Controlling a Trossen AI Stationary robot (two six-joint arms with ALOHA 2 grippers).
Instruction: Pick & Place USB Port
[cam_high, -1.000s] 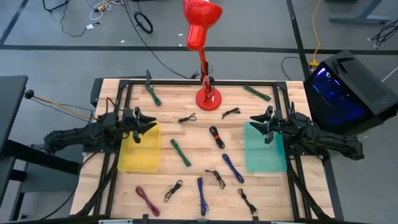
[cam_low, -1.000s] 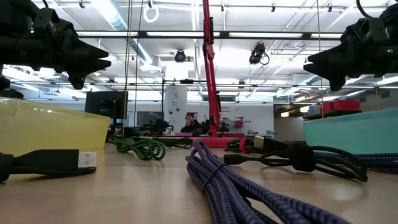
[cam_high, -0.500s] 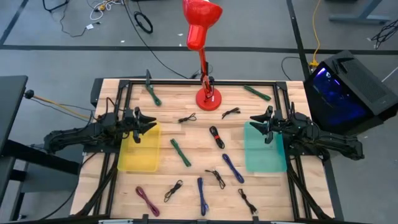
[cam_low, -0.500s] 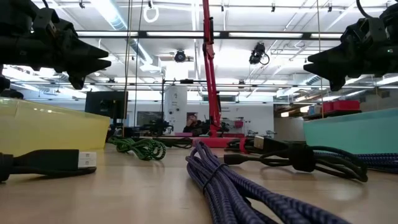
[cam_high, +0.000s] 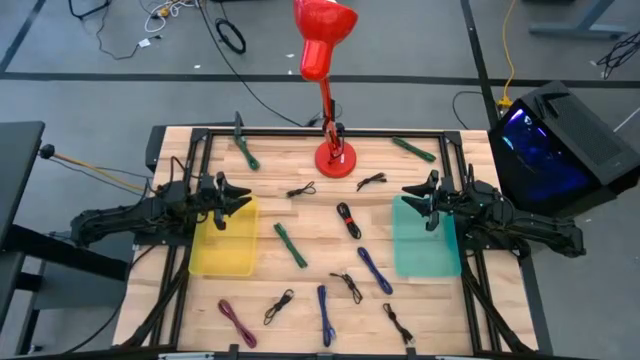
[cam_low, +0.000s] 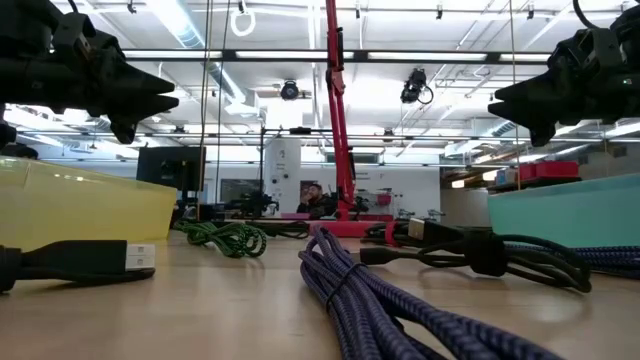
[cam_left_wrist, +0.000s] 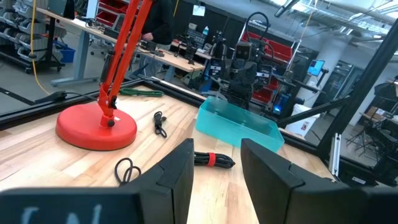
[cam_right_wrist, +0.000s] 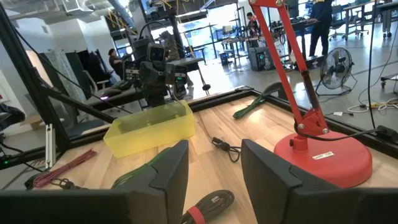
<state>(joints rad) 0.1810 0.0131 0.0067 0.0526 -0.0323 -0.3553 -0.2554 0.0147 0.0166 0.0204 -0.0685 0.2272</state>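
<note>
Your desk carries two bins, both with nothing in them. The yellow bin sits toward the left edge; the teal bin sits toward the right edge. Between them, at the far edge, stands the red lamp on its round base.

The USB cables lie loose on the wood between and in front of the bins, none in either bin. You have a black cable with a red band near the middle, a green cable just right of the yellow bin, and a blue cable just left of the teal bin. Along the near edge lie a maroon cable, another blue cable and small black cables. Two more green cables rest by the far corners, one at the left and one at the right.

Your left claw hangs above the far end of the yellow bin, fingers set apart and holding nothing. Your right claw hangs above the far end of the teal bin, fingers likewise parted and empty.
</note>
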